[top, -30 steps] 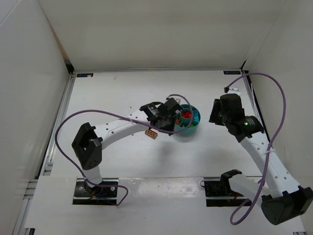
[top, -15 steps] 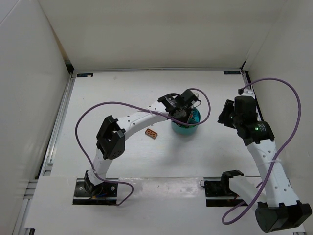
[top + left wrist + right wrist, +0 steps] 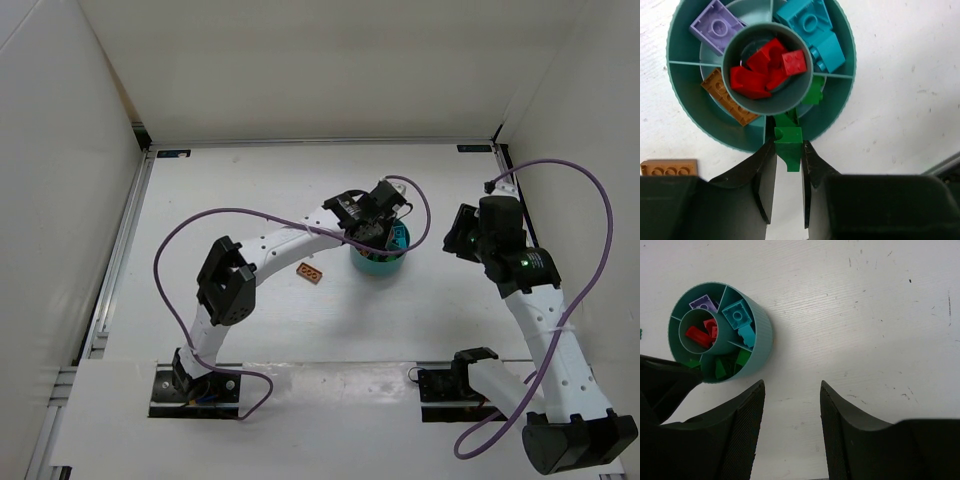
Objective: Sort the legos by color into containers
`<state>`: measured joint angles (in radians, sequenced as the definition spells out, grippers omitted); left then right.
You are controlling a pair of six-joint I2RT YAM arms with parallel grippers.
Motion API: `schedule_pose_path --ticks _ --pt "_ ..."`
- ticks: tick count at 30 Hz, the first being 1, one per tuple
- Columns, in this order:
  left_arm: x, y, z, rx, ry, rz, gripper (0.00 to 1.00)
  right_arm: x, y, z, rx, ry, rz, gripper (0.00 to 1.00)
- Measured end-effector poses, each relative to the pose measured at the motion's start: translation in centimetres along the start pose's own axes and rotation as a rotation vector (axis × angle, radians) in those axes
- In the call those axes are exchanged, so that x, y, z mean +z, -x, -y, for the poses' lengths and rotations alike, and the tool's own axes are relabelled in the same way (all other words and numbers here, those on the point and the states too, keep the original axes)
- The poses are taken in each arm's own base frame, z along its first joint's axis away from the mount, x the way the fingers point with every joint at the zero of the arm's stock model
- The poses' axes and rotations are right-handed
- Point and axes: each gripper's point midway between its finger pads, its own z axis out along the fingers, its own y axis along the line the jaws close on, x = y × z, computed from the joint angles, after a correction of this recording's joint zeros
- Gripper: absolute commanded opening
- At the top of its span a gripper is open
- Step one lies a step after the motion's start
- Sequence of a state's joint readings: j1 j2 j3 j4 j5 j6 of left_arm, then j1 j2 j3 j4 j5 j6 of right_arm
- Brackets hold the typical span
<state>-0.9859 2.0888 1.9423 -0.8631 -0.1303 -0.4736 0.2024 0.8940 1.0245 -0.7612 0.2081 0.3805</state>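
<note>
White table (image 3: 230, 190), left arm (image 3: 290, 240) stretched over teal bowl (image 3: 684, 87), left gripper (image 3: 788, 145) pinching green brick (image 3: 791, 136); right gripper (image 3: 791, 385) wide apart, empty.

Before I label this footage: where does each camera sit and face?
Top: above and behind, facing down at the table; left arm and right arm show.
Left wrist: straight down into the bowl; left fingers pinch a green brick.
Right wrist: down at the table beside the bowl; right fingers show, open.
All share the bowl.
</note>
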Motion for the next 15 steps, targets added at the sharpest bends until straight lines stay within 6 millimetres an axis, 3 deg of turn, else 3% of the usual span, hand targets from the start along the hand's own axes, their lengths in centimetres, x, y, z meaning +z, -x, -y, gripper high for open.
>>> schedule_pose_path --ticks 6,15 --pt "1.9 -0.5 -0.8 -0.049 0.082 0.057 0.33 0.1 -0.3 -0.5 -0.009 0.028 -0.018 0.52" --pt "2.8 -0.2 0.0 -0.065 0.138 0.169 0.39 0.2 -0.6 -0.9 -0.020 0.054 -0.033 0.52"
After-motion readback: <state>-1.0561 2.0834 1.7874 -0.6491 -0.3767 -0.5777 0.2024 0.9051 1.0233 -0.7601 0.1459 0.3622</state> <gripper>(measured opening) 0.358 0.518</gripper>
